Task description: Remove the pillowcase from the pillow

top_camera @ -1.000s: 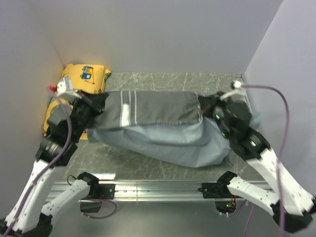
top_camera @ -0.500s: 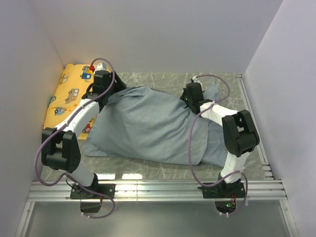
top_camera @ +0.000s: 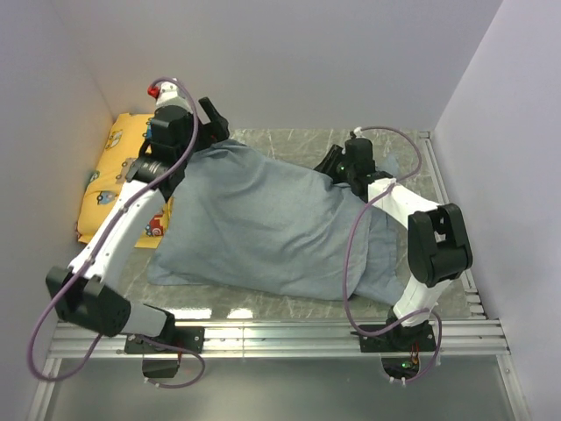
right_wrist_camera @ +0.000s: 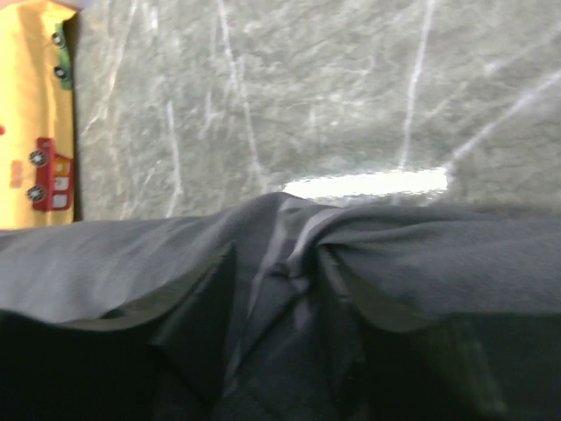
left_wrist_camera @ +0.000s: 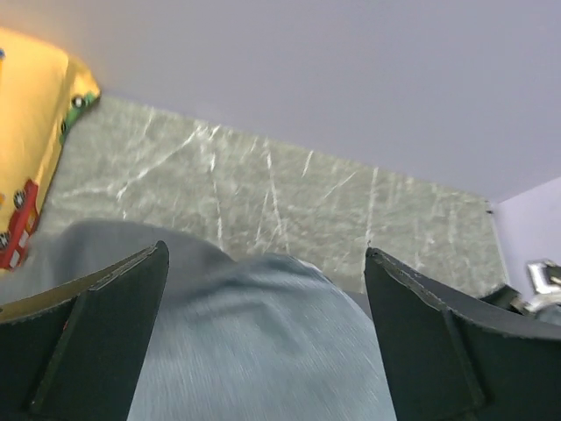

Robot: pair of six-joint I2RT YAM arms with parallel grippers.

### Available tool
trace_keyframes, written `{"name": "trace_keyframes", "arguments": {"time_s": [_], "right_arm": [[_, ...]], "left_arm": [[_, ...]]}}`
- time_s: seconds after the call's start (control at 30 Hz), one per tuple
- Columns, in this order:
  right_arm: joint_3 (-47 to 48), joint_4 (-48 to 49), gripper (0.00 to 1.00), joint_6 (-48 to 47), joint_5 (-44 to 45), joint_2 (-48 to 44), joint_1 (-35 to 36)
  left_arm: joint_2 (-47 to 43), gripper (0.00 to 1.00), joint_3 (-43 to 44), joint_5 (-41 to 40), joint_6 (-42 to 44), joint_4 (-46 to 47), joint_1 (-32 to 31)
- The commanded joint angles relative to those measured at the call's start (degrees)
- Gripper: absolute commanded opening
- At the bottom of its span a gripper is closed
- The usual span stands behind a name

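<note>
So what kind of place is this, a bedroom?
Probably not: it looks like a robot test booth. Plain pale walls box in a marble-look table, a left arm and a right arm are bolted to a metal rail at its near edge, and a pillowcase lies on top.

Nothing here can be read from where I stand: no words, numbers or brand marks show in any of the three views. The only print is cartoon cars on the cushion point(top_camera: 105, 180), and they carry no legible lettering.
</note>
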Motion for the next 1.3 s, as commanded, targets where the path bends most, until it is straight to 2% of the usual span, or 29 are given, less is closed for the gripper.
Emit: {"name": "trace_keyframes", "arguments": {"time_s": [0.0,0.17,0.37,0.5,0.6,0.77,0.87,0.9,0.97,1.0,1.1,1.17,1.27], "right_arm": [[1.9,-6.5,0.54,-1.5,-2.3,-1.7,-0.3],[3.1,-8.4,0.64,-3.3,-1.0,-7.0,-1.3],[6.5,-13.4,0.72,-6.6,6.4,-15.7,-1.5],[6.5,-15.6,0.74,-8.1,8.6,-20.6,-1.4],[3.2,-16.3,0.75,-8.3,10.9,-26.1,-1.4],[-7.4,-16.1,0.78,-7.5,13.3,-39.0,-1.4],[-13.0,-17.5,0.78,-7.6,14.6,-45.5,-1.5],[-14.4,-17.7,0.78,-7.7,14.9,-47.1,-1.4],[-18.2,-18.4,0.78,-7.8,15.1,-51.2,-1.5],[-19.5,-18.5,0.78,-7.8,15.1,-52.4,-1.5],[-23.0,-19.2,0.78,-7.8,15.2,-55.2,-1.5],[-24.8,-19.0,0.78,-7.4,14.4,-56.3,-1.5],[-26.5,-18.0,0.78,-6.8,11.9,-56.0,-1.5]], "left_arm": [[-5.2,0.99,-1.6,-5.2,3.4,2.1,-1.3],[-7.7,0.99,-2.8,-4.5,4.0,1.1,-2.9],[-9.6,0.99,-10.2,-9.5,2.0,1.9,-16.0],[-6.8,0.99,-13.8,-14.6,-0.3,3.8,-30.0],[-2.7,0.99,-13.9,-18.3,-0.9,5.0,-37.6],[5.1,0.99,-11.1,-21.1,-0.8,4.6,-42.0],[8.5,0.86,-9.7,-23.7,-1.6,2.3,-42.2],[8.6,0.72,-9.5,-24.8,-1.8,1.5,-42.2],[8.0,0.53,-9.5,-28.7,-1.2,0.7,-42.2],[6.6,0.37,-9.6,-29.9,-0.9,0.7,-42.1],[3.5,0.15,-10.3,-31.4,-0.4,0.3,-39.7],[1.1,0.06,-10.9,-30.2,-0.5,-0.1,-36.1],[-2.3,0.02,-12.2,-28.3,-0.7,-0.3,-30.9]]}}
